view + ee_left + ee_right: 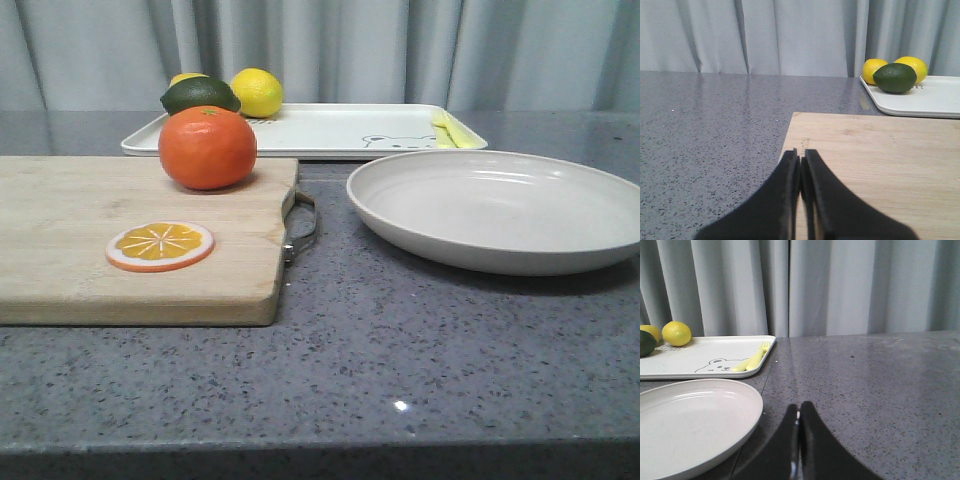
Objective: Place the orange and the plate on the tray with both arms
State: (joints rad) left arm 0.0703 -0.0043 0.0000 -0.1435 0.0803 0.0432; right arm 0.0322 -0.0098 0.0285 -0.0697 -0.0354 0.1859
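Both pincers are pressed closed on nothing: the left gripper (801, 175) sits low over the cutting board (60, 250), the right gripper (799, 427) just beside the plate (685, 425). The orange (207, 147) rests on the board's far edge, near the tray (330, 125) behind, presumably awaiting pickup.

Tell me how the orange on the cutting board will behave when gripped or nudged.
The orange is round and rests on the flat wooden cutting board, so a nudge would likely send it rolling. Its skin looks glossy, so the fingers may slip unless they close across its widest part. It seems firm rather than squashy.
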